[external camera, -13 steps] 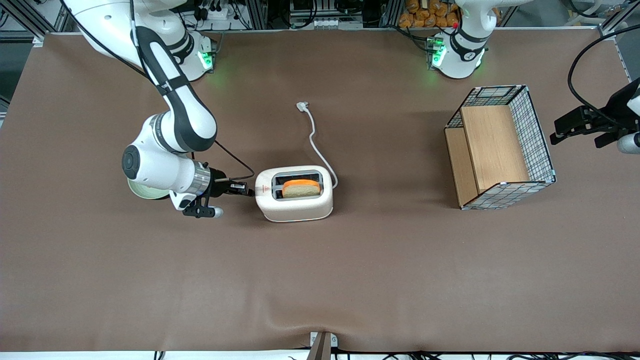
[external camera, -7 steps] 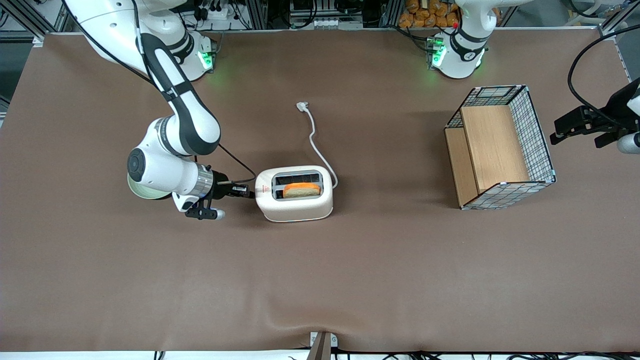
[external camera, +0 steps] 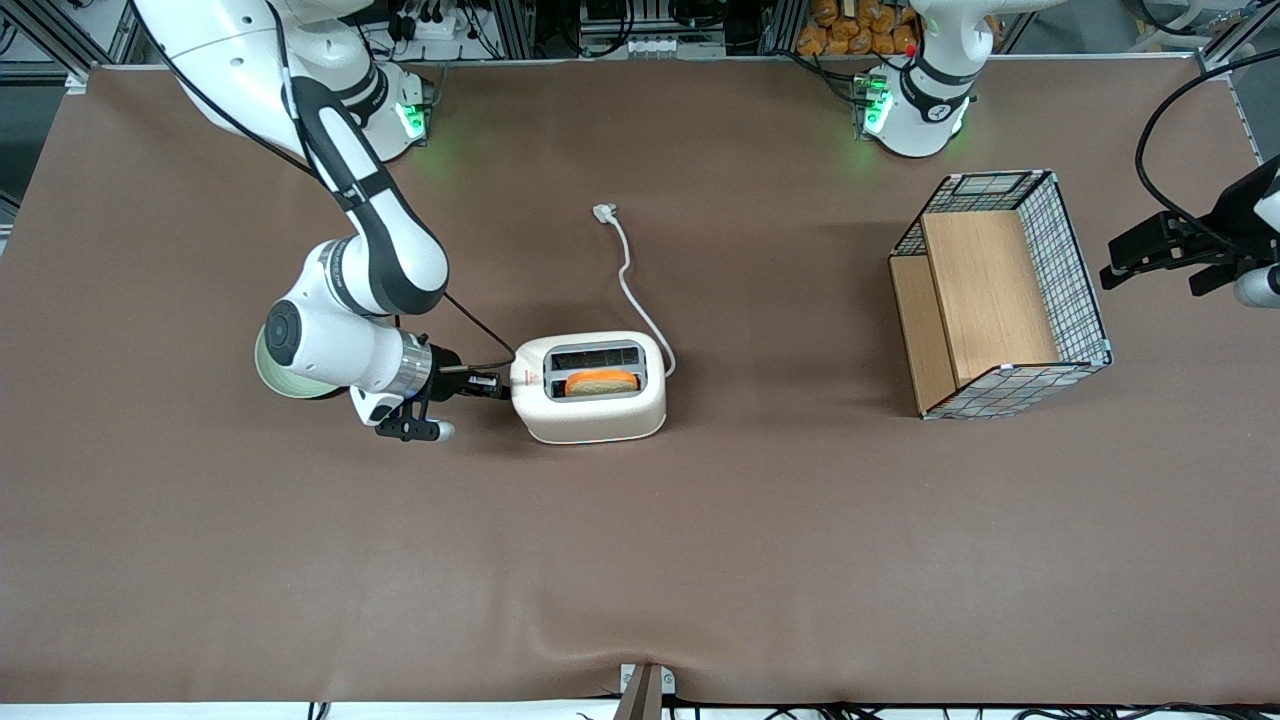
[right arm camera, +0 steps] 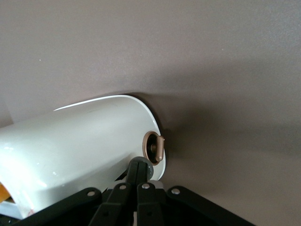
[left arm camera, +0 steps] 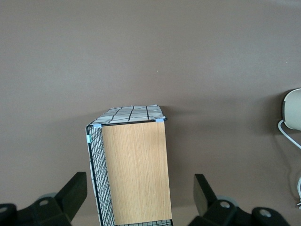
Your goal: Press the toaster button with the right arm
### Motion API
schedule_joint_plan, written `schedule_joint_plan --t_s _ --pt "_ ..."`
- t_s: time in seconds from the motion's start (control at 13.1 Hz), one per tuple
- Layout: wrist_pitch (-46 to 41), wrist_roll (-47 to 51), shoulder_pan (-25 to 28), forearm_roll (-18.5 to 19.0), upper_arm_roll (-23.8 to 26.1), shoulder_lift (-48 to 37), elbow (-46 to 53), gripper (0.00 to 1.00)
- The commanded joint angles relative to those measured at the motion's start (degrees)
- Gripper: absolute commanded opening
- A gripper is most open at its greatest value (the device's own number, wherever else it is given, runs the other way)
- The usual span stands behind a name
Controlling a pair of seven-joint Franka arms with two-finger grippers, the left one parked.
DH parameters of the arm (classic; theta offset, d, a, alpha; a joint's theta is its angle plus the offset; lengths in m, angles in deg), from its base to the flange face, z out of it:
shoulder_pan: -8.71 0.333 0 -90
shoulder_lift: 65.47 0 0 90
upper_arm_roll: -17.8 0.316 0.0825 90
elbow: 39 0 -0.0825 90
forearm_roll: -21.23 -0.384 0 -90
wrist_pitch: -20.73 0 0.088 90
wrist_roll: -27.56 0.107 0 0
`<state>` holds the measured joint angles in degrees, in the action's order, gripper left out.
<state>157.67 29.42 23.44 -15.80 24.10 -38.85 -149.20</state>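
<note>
On the brown table [external camera: 700,560], in the front view, the cream-white toaster [external camera: 590,412] was seen standing near the middle, well apart from a wire basket [external camera: 1078,290] lying toward the parked arm's end. A slice of toast [external camera: 601,382] was sunk in the slot nearer the camera. A white cord [external camera: 630,290] was led from the toaster toward one o'clock and ended in a plug [external camera: 604,212]. At the toaster's nine o'clock the right arm [external camera: 370,230] was bent low, and its gripper [external camera: 497,385] was held against the short end, beside a tiny red mark [external camera: 529,379]. The button could not be made out there.

In the left wrist view, the basket [left arm camera: 96,179] with its wooden board was shown from above; only a rounded edge of the toaster [left arm camera: 294,109] and a stretch of cord [left arm camera: 287,134] were caught.

In the right wrist view, the gripper [right arm camera: 137,182] was seen with its fingers drawn together and nothing held between them. Their tips were laid against the small grey button [right arm camera: 140,165] on the end of the toaster [right arm camera: 84,141]. A brownish ringed dial [right arm camera: 155,146] was set just beside the button.
</note>
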Motion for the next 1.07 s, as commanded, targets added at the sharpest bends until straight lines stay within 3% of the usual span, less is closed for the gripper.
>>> schedule_joint_plan --t_s 0.0,1.0 --pt "5.80 -3.53 1.97 -1.47 0.03 3.17 0.42 0.00" --pt "6.15 -5.03 1.88 -1.47 -0.06 3.52 0.24 0.00"
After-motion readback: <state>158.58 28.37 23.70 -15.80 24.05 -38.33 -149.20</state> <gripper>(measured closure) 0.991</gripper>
